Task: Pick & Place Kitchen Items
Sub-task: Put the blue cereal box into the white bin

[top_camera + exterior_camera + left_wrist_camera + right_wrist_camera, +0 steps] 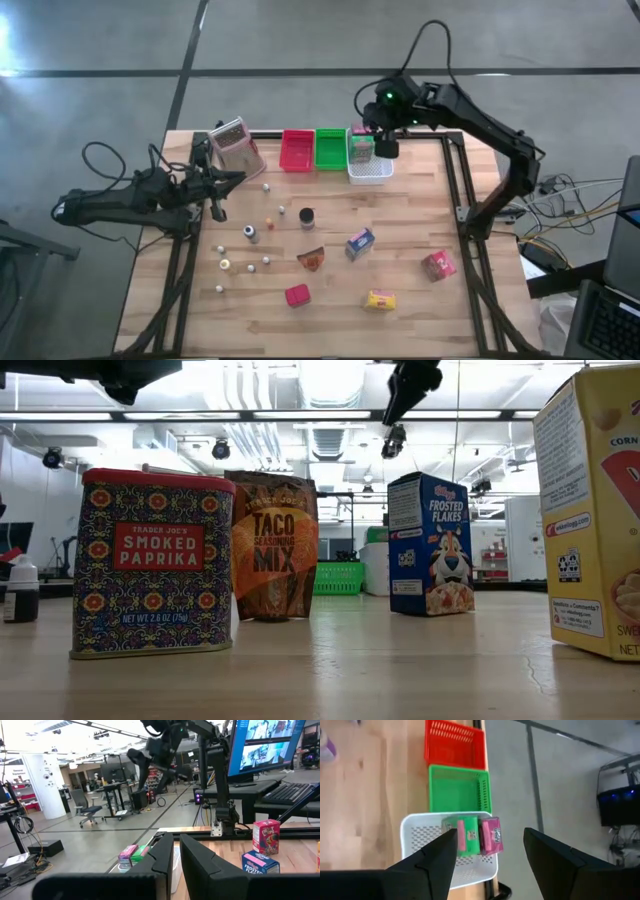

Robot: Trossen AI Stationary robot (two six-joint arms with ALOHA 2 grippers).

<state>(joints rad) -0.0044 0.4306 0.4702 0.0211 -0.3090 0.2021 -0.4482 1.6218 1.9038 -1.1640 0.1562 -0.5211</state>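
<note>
My right gripper hangs open above the white basket at the table's far edge and holds nothing. A green packet and a pink packet lie side by side in that basket. My left gripper waits shut at the table's left side, empty. Loose on the table stand the blue Frosted Flakes box, a pink-red box, a yellow box, the red paprika tin, the orange-brown taco packet, a dark jar and several tiny pale bottles.
A red tray and a green tray sit left of the white basket along the far edge. A pinkish container stands at the far left corner. A dark frame rail runs along the table's right side.
</note>
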